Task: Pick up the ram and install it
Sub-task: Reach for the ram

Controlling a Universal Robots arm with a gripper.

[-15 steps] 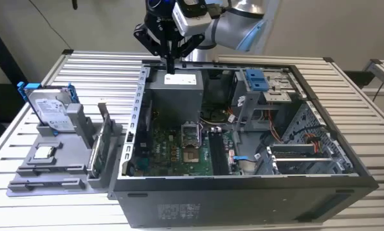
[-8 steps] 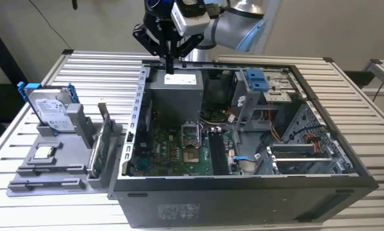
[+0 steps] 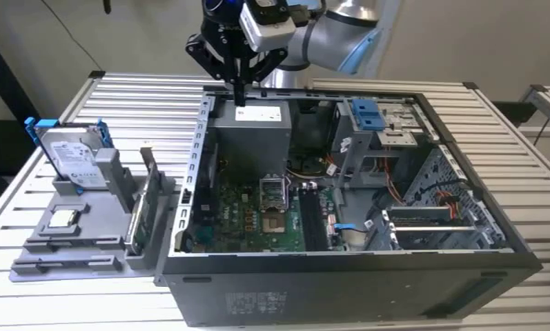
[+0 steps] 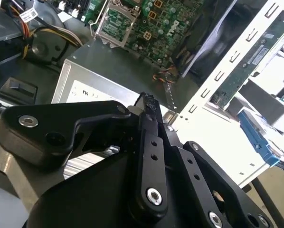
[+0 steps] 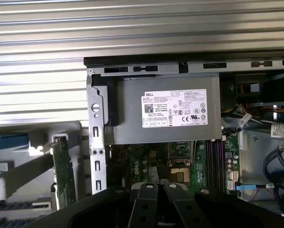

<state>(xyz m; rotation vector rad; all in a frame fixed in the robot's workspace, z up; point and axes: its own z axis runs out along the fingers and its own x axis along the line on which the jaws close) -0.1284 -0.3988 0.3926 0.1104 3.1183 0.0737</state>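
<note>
My gripper (image 3: 241, 96) hangs over the far end of the open computer case (image 3: 194, 172), just above the grey power supply (image 3: 256, 127). Its black fingers (image 4: 149, 107) are pressed together with nothing between them, and in the first wrist view the gripper (image 5: 156, 187) points at the motherboard (image 5: 142, 161). A slim dark strip (image 3: 72, 263) lies along the near end of the grey fixture (image 3: 45, 238) at the exterior view's left. It may be the ram; I cannot tell for sure. The gripper is far from that fixture.
On the fixture stand a silver hard drive with blue rails (image 3: 72, 158) and a green circuit card (image 3: 141, 214) on edge next to the case wall. Black memory slots (image 3: 309, 217), a processor socket (image 3: 272, 193), cables and drive cages (image 3: 422, 221) crowd the case. Slatted table (image 3: 136, 96) all around.
</note>
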